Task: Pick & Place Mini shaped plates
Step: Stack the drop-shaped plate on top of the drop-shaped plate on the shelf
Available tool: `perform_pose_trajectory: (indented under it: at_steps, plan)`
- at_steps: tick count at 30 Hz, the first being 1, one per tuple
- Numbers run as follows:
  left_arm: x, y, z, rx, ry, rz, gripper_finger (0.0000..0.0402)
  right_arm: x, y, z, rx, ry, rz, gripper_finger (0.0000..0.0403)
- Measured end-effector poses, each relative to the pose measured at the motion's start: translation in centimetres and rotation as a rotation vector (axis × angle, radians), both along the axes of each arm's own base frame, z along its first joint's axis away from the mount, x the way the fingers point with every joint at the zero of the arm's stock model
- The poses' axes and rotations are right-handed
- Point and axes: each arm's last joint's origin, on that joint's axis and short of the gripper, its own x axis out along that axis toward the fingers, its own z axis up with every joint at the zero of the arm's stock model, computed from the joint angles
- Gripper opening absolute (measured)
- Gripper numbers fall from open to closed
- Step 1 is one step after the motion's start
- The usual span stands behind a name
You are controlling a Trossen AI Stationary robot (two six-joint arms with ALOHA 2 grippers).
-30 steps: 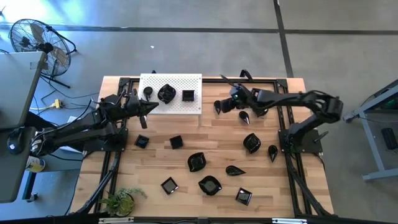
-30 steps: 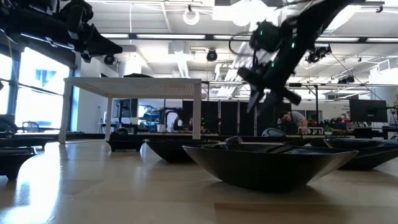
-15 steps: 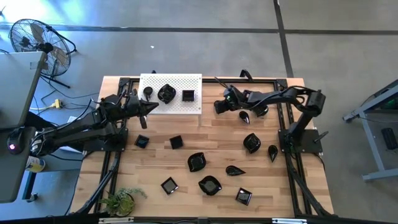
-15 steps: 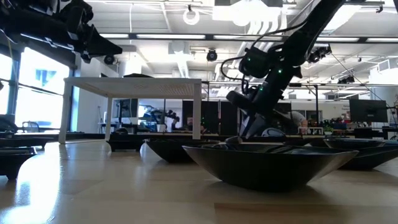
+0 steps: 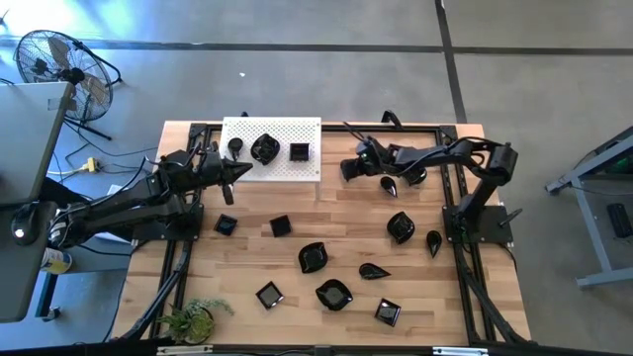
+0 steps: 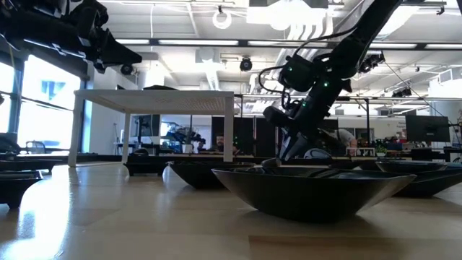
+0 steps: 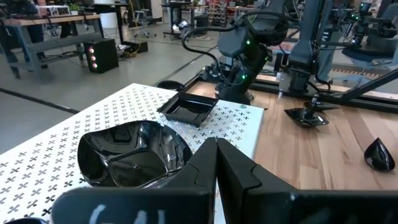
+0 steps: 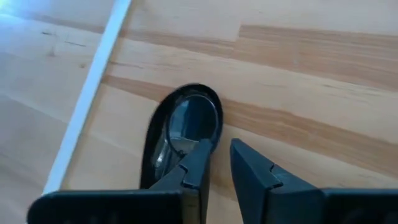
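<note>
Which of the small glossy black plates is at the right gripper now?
The teardrop-shaped glossy black plate beside the white perforated board; the right gripper straddles its rim.

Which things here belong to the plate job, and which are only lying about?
Job:
- black mini plates on the wood
- three plates on the white board
- teardrop plate at the right claw

Lying about:
- potted plant
- fan on the floor

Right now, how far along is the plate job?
Done: three plates sit on the white board. In hand: right hand is low by the board's edge, closing on a teardrop plate, not lifted yet. Left hand waits shut by the board. Left: about ten plates on the table.
</note>
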Motion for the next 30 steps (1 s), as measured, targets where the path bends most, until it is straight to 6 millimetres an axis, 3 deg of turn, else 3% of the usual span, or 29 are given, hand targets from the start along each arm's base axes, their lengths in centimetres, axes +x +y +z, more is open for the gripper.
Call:
perform_pose_trajectory:
  at_steps: [4, 11, 30]
  plan:
    - [0.0, 0.0, 0.0, -0.002, -0.002, -0.015, 0.0001, 0.3, 0.0, -0.1, 0.006, -0.038, -0.001, 0.0047]
    - [0.0, 0.0, 0.0, -0.001, -0.002, -0.017, 0.0001, 1.0, -0.3, -1.9, 0.016, -0.040, -0.012, 0.0059]
    - [0.0, -0.1, 0.0, -0.004, 0.003, -0.023, 0.0001, 1.4, -0.1, -1.8, -0.020, -0.053, 0.064, 0.0010]
